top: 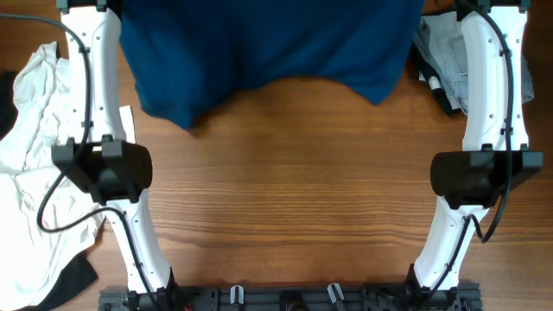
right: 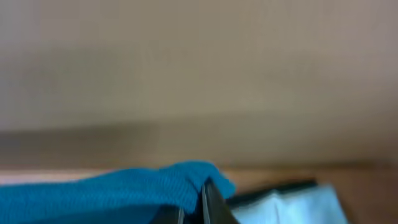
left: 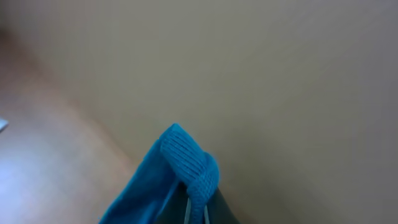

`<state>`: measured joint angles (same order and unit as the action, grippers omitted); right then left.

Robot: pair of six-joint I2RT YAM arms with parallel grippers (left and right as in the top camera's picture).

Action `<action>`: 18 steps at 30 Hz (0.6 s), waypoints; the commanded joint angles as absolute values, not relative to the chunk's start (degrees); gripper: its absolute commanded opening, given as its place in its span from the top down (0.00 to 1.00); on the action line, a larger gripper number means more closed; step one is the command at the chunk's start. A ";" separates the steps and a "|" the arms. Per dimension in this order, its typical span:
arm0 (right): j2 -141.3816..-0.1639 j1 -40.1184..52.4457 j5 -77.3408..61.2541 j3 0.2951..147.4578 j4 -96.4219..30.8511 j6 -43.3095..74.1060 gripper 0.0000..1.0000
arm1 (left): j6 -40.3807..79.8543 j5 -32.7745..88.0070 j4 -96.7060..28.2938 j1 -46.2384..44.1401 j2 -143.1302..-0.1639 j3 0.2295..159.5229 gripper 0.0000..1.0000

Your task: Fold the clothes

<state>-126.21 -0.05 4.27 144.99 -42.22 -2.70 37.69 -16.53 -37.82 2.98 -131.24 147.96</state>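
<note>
A blue knit garment (top: 259, 47) hangs spread across the far middle of the table, held up between both arms. My left gripper (left: 198, 208) is shut on a ribbed blue edge (left: 186, 165) of it. My right gripper (right: 202, 202) is shut on another blue edge (right: 124, 186). In the overhead view both grippers are out of sight beyond the top edge.
A white garment (top: 39, 155) over a dark one (top: 69, 281) lies in a heap at the left table edge. A grey-white and black pile (top: 441, 60) lies at the far right, also seen in the right wrist view (right: 292, 202). Bare wood (top: 294, 190) fills the middle.
</note>
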 commanded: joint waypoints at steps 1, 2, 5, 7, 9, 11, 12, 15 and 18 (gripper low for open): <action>-123.61 -1.26 10.74 150.58 -34.65 -2.59 0.96 | 37.23 -18.15 -30.35 3.57 -124.14 154.08 0.96; -123.44 -1.28 10.74 152.29 -32.51 -2.83 0.96 | 35.03 -19.42 -27.38 3.11 -122.87 155.04 0.96; -122.54 -1.28 10.72 157.73 -27.73 -3.81 0.96 | 26.70 -23.88 -19.03 1.02 -119.07 156.59 0.96; -121.36 -1.26 10.55 160.99 -24.43 -6.13 0.96 | 21.71 -26.98 -13.85 -0.58 -116.53 156.68 0.96; -120.33 -1.26 10.50 161.69 -22.57 -6.72 0.96 | 20.03 -27.57 -11.46 -0.91 -115.50 156.68 0.96; -119.61 -1.28 10.13 161.69 -22.39 -7.51 0.96 | 20.14 -27.79 -11.53 -0.43 -115.15 156.68 0.96; -119.61 -1.28 10.13 161.69 -23.22 -7.53 0.96 | 20.18 -27.79 -12.23 -0.21 -115.15 156.66 0.96; -121.51 -1.58 5.89 158.01 -37.69 -1.87 0.96 | 27.46 -28.14 -29.12 2.63 -119.50 156.64 0.96; -123.83 -1.52 3.77 154.56 -39.48 -1.48 0.96 | 30.96 -24.86 -36.42 4.47 -123.20 156.66 0.96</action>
<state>-119.50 -0.32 4.40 157.84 -39.03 -3.88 26.22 -25.21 -32.64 1.17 -117.43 157.38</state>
